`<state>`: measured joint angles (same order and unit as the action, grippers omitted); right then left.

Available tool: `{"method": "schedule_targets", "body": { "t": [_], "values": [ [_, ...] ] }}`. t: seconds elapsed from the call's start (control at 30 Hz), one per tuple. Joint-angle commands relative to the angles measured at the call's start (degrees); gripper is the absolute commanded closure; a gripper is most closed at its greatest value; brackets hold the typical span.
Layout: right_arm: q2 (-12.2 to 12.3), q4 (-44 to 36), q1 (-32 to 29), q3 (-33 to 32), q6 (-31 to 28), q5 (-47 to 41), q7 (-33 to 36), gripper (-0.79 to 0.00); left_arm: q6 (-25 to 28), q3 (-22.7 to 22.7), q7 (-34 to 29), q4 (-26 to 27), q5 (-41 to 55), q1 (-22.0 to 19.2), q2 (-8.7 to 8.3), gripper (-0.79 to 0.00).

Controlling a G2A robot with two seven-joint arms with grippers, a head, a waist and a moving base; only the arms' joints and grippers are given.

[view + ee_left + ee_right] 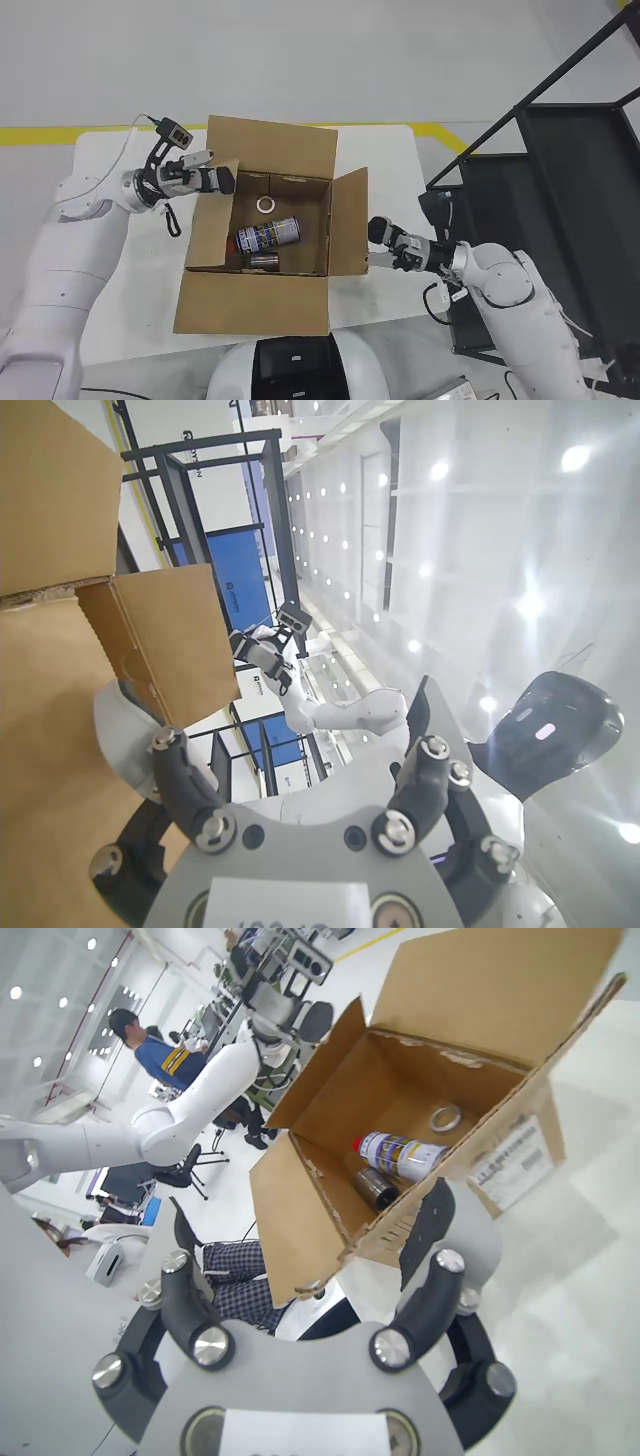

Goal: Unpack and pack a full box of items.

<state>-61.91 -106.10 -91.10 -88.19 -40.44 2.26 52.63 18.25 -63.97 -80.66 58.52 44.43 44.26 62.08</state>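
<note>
Right now your right gripper is spread wide and holds nothing. The corner of the box's nearest flap lies between its two fingers, and you cannot tell whether either finger touches the cardboard.

Just past that flap, on the box floor, a short metal cylinder lies on its side. Right beside it, and closest to this gripper, a spray can also lies on its side, with its red cap at the end away from the gripper. Beyond the can and apart from it, a ring lies flat near one wall.

Across the box from your right gripper, your left gripper hangs at the opposite flap, level with its upper edge. Its fingers are also wide apart and hold nothing, and one finger sits just beside the cardboard.

All four flaps are open, and the box stands between your two grippers on the white table.
</note>
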Motion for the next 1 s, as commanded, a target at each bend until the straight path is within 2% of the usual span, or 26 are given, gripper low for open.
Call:
{"method": "schedule_targets", "body": {
  "t": [0.0, 0.23, 0.47, 0.73, 0.97],
  "values": [
    [-0.11, -0.74, 2.23, 3.17, 0.98, 1.71, 0.77, -0.785, -0.21, 0.85, 0.16, -0.23, -1.79, -0.30, 0.16, -0.785],
    [-1.29, 4.32, 12.00, 15.41, 4.18, 5.51, 0.72, -0.785, -0.92, 2.91, 0.22, -0.23, -4.69, -0.26, 0.66, -0.785],
    [-2.31, 8.12, 17.50, 22.76, 11.28, 15.66, -1.80, -0.785, -2.52, 4.56, -0.42, 0.01, -8.56, -0.71, 0.86, -0.785],
    [-2.43, 7.35, 18.36, 25.54, 14.54, 22.75, -3.71, -0.785, -1.39, 5.62, 2.37, 0.32, -16.40, -1.61, 0.74, -0.785],
    [-1.82, 4.17, 16.75, 24.25, 14.10, 23.56, -4.20, -0.785, -1.21, 5.34, 4.11, 1.80, -21.08, -1.17, 0.25, -0.785]
  ]
}}
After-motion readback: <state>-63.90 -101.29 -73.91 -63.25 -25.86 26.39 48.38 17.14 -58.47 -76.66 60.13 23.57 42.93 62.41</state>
